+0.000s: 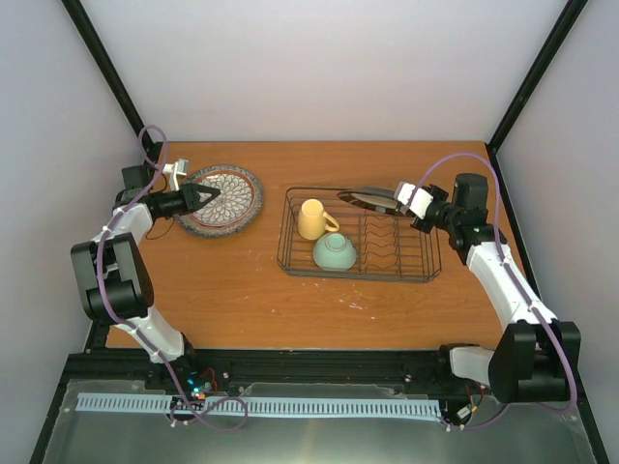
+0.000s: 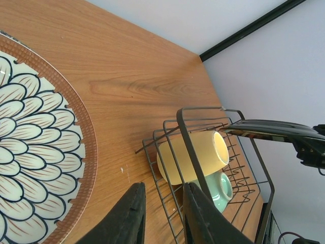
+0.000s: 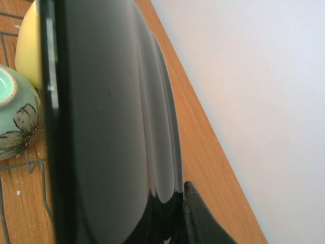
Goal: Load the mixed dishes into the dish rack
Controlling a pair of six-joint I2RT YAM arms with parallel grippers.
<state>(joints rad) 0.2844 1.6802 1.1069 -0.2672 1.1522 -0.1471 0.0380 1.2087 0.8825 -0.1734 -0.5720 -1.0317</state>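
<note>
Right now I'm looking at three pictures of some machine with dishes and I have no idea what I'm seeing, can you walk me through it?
These are two robot arms bolted to a wooden table. One picture looks down from above; the other two come from cameras on each arm's wrist. A black wire dish rack already holds a yellow mug and a mint-green bowl. The right pincer is shut on the rim of a dark plate, holding it over the rack; up close it fills the right wrist view. The left pincer, jaws slightly apart, hovers well above a brown petal-patterned plate lying on the table. It is not gripping that plate.
</note>
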